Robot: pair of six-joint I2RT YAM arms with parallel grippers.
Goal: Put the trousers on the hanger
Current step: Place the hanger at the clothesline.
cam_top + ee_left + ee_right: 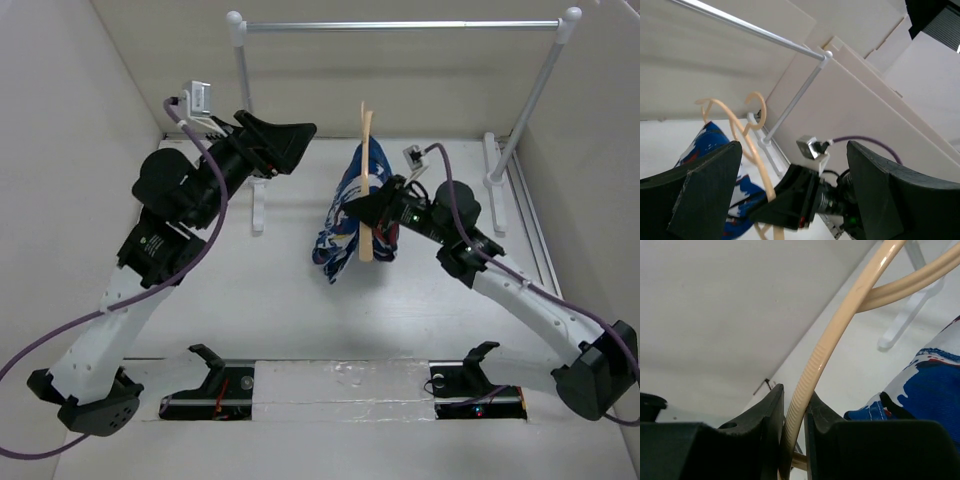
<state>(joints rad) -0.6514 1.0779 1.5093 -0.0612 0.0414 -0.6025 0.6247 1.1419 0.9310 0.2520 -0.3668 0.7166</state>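
The light-tan hanger (366, 150) stands edge-on near the table's middle, its hook toward the back. My right gripper (366, 210) is shut on its ribbed arm (812, 367), which sits tight between both black fingers (767, 425). The blue, white and red trousers (345, 225) hang bunched around the hanger's lower part, showing on both sides of it. In the left wrist view the hanger (735, 127) arches over the trousers (710, 145). My left gripper (297, 138) is to the left of the hanger, apart from it, its fingers (705, 192) wide open and holding nothing.
A silver rail (400, 25) on white posts (535, 95) spans the back, with white feet (259, 205) on the table. White walls close in left, right and behind. Two black stands (215, 370) sit at the near edge.
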